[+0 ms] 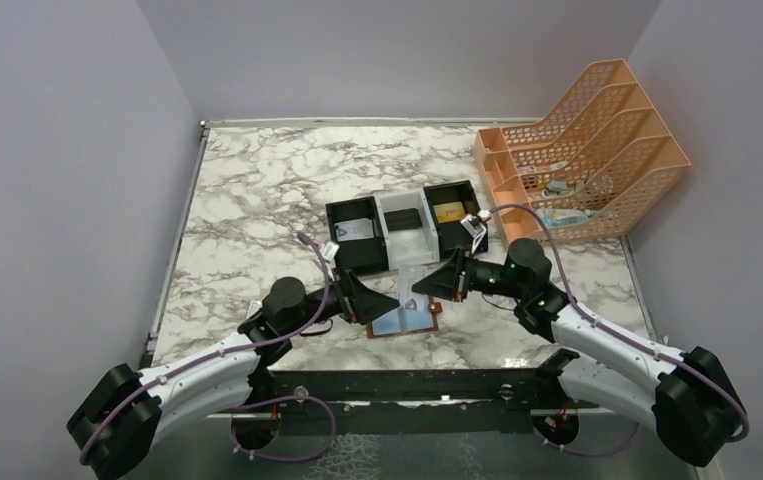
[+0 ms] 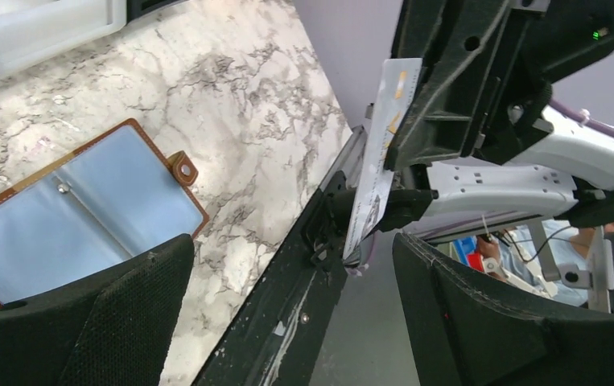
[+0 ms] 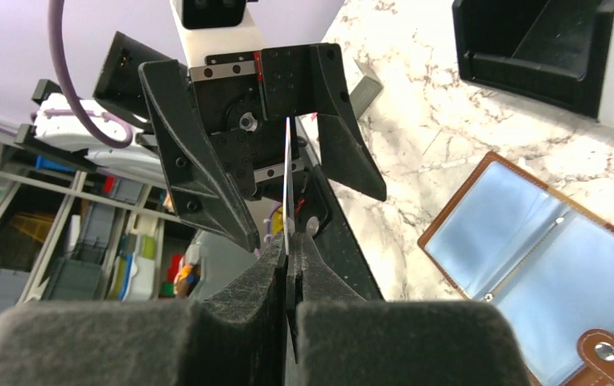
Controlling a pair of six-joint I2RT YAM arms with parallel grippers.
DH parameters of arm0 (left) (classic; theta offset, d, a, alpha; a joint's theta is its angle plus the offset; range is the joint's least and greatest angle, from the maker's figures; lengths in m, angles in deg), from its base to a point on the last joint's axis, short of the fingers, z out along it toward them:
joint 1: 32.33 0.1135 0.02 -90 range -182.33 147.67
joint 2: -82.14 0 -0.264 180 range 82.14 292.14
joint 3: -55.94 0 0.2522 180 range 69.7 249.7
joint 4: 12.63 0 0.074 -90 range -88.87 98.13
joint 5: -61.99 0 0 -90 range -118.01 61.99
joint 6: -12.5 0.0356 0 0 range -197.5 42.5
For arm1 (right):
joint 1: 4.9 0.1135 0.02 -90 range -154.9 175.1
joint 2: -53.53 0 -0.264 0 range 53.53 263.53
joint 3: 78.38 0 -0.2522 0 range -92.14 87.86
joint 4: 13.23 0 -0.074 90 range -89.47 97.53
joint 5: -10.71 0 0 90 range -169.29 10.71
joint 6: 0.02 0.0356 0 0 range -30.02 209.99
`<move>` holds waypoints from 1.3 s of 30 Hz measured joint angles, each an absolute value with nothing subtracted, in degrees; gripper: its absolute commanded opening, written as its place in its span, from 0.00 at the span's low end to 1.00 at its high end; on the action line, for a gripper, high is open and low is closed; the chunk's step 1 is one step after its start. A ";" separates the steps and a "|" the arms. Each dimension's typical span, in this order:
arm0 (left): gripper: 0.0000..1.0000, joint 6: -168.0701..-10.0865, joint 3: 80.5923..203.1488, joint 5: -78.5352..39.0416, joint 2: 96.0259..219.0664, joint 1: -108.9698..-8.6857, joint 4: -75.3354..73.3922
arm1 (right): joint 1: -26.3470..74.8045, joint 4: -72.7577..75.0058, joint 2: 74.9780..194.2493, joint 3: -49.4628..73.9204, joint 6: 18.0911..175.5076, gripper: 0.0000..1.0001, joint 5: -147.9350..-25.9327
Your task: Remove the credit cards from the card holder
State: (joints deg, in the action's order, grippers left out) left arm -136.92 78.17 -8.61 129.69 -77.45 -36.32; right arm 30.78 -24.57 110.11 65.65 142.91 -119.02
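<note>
Marble tabletop, seen from overhead: the card holder lies open flat near the front edge, between the two arms. Both grippers meet just above it, the left gripper and the right gripper nose to nose, with one pale credit card between them. Behind sits the three-part tray: a pale card in its left bay, something dark in the middle, a gold card on the right. The orange rack at far right holds small bits I can't make out.

Over to the left wrist view: those jaws stand wide apart, gripping nothing. The card hangs ahead of them, upright, pinched in the other arm's fingers. The holder's blue pockets look empty from here, though the sleeves could hide one.

Now the right wrist view: the fingers are clamped tight on the card's lower edge, and the card shows edge-on as a thin white line.

The worry? That's a narrow pinch on a slick card. A quick swing could twist it loose, and the open left jaws flank it closely enough to knock it.
</note>
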 measured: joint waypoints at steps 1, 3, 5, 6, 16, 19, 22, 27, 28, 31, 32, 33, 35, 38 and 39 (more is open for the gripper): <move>0.99 -136.35 78.87 -8.87 129.80 -77.45 -34.70 | 30.78 -23.70 109.61 65.47 142.32 0.01 -118.43; 0.99 -135.12 80.51 -9.44 129.89 -77.45 -31.27 | 30.78 -22.41 108.56 65.36 141.34 0.01 -117.18; 0.99 -133.75 82.45 -10.27 129.84 -77.45 -27.29 | 30.78 -21.08 107.68 65.30 140.29 0.01 -116.09; 0.99 -132.79 84.05 -11.06 129.76 -77.45 -23.86 | 30.78 -20.38 107.29 65.30 139.68 0.01 -115.63; 0.99 -120.15 105.12 -28.26 129.21 -77.45 15.83 | 30.78 -17.08 104.38 65.27 132.70 0.01 -111.37; 0.99 -117.25 109.69 -32.04 131.39 -77.45 23.39 | 30.78 -16.42 105.74 65.03 130.39 0.01 -110.47; 0.99 -115.08 112.09 -35.56 133.21 -77.43 28.60 | 30.78 -15.70 107.64 63.98 128.66 0.01 -109.99; 0.99 -111.32 114.87 -39.34 135.68 -75.42 34.93 | 30.78 -15.28 108.30 62.83 125.71 0.01 -109.55; 0.99 -110.51 115.48 -39.71 136.18 -74.39 35.98 | 30.78 -15.26 108.40 62.80 125.08 0.01 -109.49; 0.99 -108.33 116.84 -40.52 136.79 -70.74 37.93 | 30.78 -15.20 109.56 62.54 123.24 0.01 -109.47; 0.99 -107.63 117.16 -40.74 136.68 -69.12 38.41 | 30.78 -15.02 109.91 62.39 122.69 0.01 -109.49; 0.99 -107.10 117.43 -40.96 136.47 -67.62 38.78 | 30.78 -14.78 110.18 62.17 122.26 0.01 -109.51; 0.99 -106.05 117.80 -41.26 135.88 -64.08 39.39 | 30.78 -14.19 110.48 61.47 121.08 0.01 -109.49; 0.99 -104.52 117.89 -41.46 135.09 -58.00 39.31 | 30.78 -12.92 110.68 59.57 119.00 0.01 -109.47; 0.99 -104.00 117.89 -41.42 134.98 -55.92 39.20 | 30.78 -12.64 110.90 58.78 118.21 0.01 -109.47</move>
